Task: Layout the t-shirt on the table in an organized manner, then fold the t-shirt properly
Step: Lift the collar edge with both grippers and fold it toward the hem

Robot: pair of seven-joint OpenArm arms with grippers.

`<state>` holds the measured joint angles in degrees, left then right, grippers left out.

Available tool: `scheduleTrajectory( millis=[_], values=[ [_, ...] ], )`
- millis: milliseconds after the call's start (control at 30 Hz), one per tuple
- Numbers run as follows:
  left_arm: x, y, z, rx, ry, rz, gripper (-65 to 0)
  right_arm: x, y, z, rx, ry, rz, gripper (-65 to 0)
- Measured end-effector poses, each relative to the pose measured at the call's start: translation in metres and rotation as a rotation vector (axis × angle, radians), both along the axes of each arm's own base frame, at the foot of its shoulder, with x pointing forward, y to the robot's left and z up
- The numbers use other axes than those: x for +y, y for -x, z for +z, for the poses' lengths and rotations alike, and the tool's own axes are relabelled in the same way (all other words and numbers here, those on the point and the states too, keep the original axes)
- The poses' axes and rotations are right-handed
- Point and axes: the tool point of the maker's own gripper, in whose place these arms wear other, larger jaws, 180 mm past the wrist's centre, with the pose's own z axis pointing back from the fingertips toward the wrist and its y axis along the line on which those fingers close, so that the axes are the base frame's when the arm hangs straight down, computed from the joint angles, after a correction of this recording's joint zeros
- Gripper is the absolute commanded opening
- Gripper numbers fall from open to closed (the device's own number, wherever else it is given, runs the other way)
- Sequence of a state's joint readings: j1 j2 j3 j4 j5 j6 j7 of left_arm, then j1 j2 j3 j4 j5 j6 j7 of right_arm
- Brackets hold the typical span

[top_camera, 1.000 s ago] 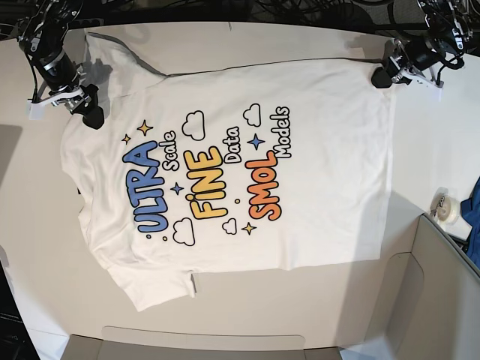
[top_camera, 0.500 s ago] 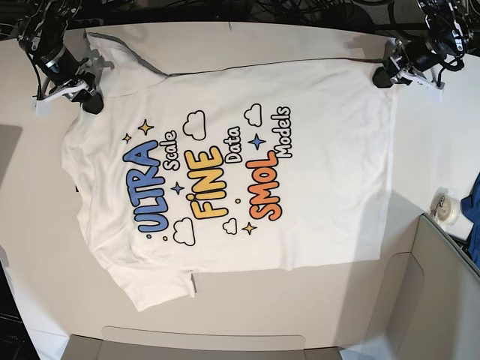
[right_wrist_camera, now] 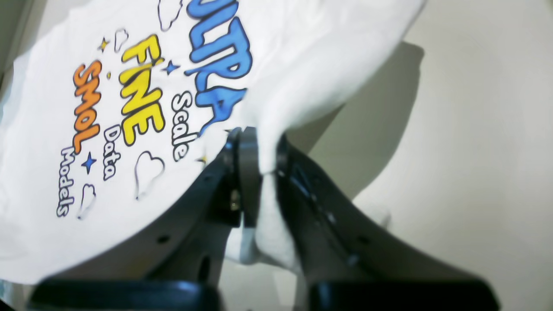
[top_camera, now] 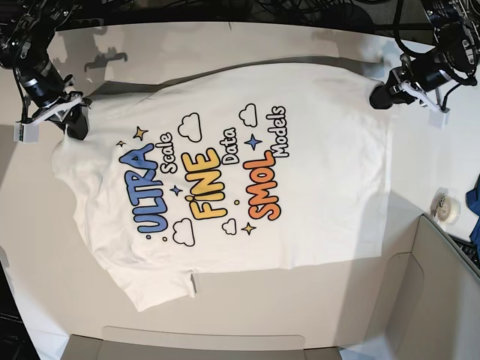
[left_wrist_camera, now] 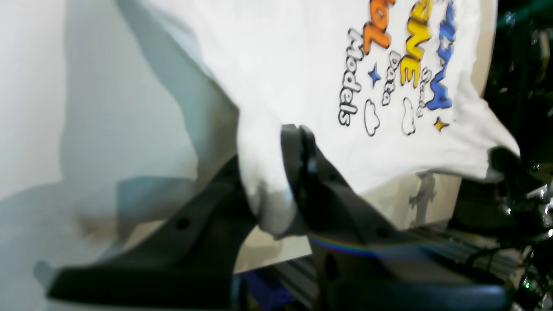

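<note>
The white t-shirt [top_camera: 225,187] lies print-up across the table [top_camera: 45,247], with "ULTRA" toward the left. At its far left corner my right gripper [top_camera: 75,124] is shut on the cloth. The right wrist view shows white fabric [right_wrist_camera: 268,207] pinched between the black fingers of that gripper [right_wrist_camera: 264,147]. My left gripper [top_camera: 381,96] is shut on the shirt's far right corner. In the left wrist view a fold of the shirt [left_wrist_camera: 302,52] is clamped in this gripper [left_wrist_camera: 268,172]. The far edge is raised and casts a shadow.
A tape roll [top_camera: 448,210] and a dark blue cloth [top_camera: 474,206] sit at the right edge. A grey-beige box panel [top_camera: 442,300] fills the near right corner, and another panel [top_camera: 202,341] lies along the front. Cables run behind the table.
My right gripper has shut on the shirt's far left corner and moved left and nearer, pulling that side with it. The left gripper has shifted slightly, still holding its corner.
</note>
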<state>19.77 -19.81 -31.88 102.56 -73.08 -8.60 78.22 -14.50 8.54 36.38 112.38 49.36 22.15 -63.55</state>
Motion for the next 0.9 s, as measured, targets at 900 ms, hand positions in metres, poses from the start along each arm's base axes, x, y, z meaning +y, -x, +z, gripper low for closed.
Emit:
scheduleTrajectory(
  millis=[900],
  values=[
    [0.041, -0.133, -0.005, -0.033, -0.048, 0.116, -65.0, -0.005, -0.112, -0.036, 0.155, 0.295, -0.044, -65.0]
  ],
)
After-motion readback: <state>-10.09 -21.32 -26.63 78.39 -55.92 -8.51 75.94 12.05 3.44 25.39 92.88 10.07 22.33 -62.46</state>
